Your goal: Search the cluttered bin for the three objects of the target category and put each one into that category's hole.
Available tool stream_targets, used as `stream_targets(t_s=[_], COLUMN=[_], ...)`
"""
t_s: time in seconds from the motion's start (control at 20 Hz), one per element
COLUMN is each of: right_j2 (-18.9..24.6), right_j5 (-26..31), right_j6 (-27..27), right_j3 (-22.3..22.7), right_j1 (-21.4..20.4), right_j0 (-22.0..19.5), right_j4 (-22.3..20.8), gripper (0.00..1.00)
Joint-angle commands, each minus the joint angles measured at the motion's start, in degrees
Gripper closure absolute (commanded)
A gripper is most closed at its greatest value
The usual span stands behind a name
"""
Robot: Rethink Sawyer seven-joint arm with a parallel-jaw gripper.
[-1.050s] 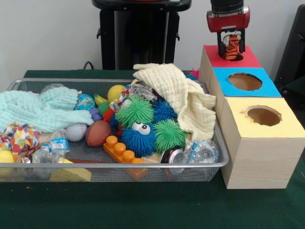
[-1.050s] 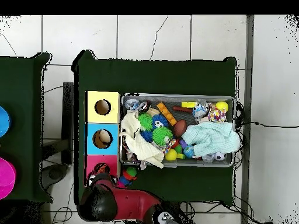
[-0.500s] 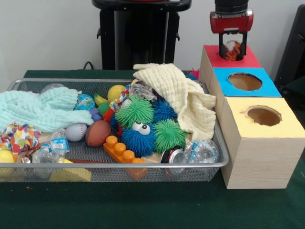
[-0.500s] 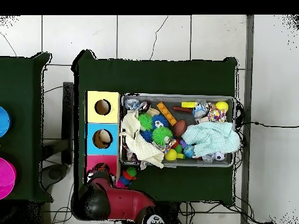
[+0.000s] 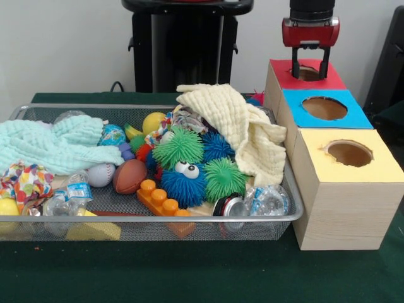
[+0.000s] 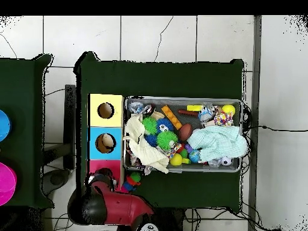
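on the green tabletop point(image 5: 202, 278) we see the cluttered bin point(image 5: 287, 189) with much left to search, then the red-topped box point(image 5: 281, 79) with its hole point(image 5: 308, 73), and above it our tool point(image 5: 310, 63), released and empty.

Bright, even light — soft shadows

The yellow cloth point(image 5: 237, 129) covers part of the toys beneath it. The arm's upper part is cut off by the front view's top edge. In the overhead view the arm hides most of the red box point(image 6: 96, 165).
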Motion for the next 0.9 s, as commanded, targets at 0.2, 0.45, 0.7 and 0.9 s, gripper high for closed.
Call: stream_targets(t_s=[0.2,0.45,0.7,0.9], right_j2=[-3.88,-3.43,-3.78,-2.36], right_j5=[4.85,8.42,13.47,16.83], right_j6=[10.46,9.37,6.49,4.31], right_j3=[-9.59,-10.14,-12.03,-12.84], right_j1=[2.36,0.59,-1.04,-1.85], right_j0=[-1.17,-2.49,-4.16,-6.98], right_j4=[4.07,3.22,1.04,-0.74], gripper=[0.00,0.00,0.00,0.00])
